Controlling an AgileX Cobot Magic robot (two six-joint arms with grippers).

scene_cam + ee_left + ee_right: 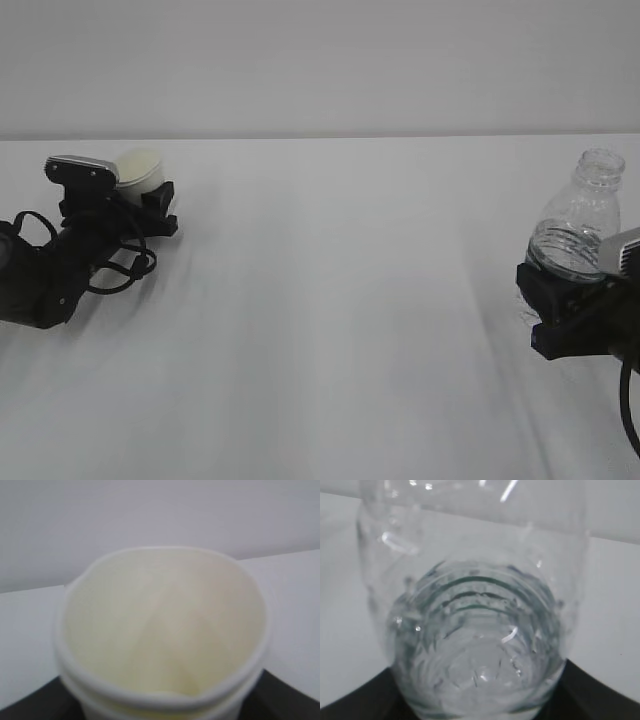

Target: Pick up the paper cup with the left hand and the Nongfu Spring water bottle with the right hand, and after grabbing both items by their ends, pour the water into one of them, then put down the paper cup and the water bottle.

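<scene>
Paper cup (139,172) sits at nine o'clock on the table (330,300), pinched low by the left hand (150,205); light and crushable, so gentle pressure suits it. At three o'clock the right hand (560,300) clamps the Nongfu Spring water bottle (580,225) around its lower body; thin, slippery plastic with water (480,660) sloshing inside.

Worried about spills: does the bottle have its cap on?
No, the bottle neck ends in an open, capless mouth in the exterior view.

Black left arm (40,270) with loose looped black cables (125,265) and silver-grey camera block (82,169). Black right gripper (570,300) with light grey block (622,250).
</scene>
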